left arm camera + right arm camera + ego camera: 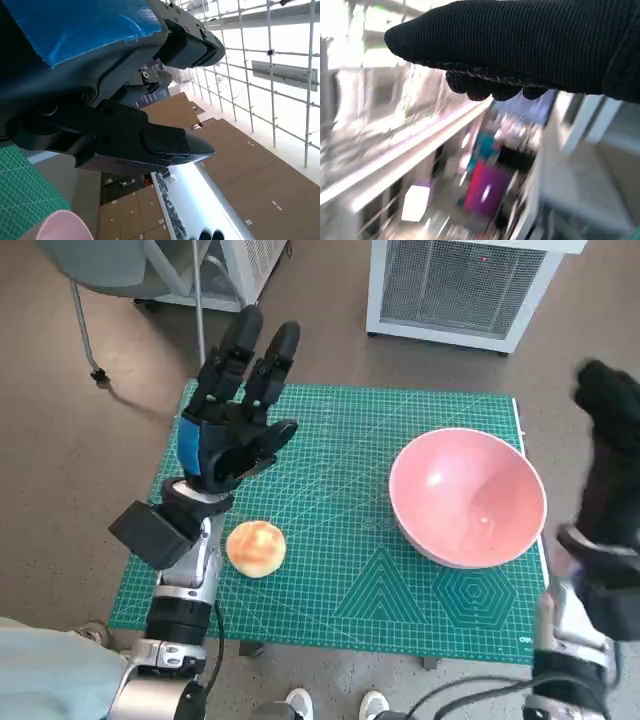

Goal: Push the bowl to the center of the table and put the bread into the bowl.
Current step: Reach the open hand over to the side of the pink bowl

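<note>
The pink bowl sits on the right part of the green mat that covers the counter, its rim close to the mat's right edge and well off centre. It stands upright and holds nothing. The bread, a round golden bun, lies on the mat's left part, well apart from the bowl and not inside it.

The left hand hangs raised above the mat's left rear part, fingers spread and stretched toward the far edge, holding nothing; the bread lies just nearer the robot than the hand, beside the left forearm. In the left wrist view the hand's blue tape and black fingers fill the frame, with a corner of the mat and a sliver of the bowl's rim below them.

The right hand is lifted off the counter's right edge, beyond the bowl and apart from it; it is blurred in the head view. The right wrist view shows the glove with fingertips curled under and nothing in them.

A white cabinet stands on the floor behind the counter
</note>
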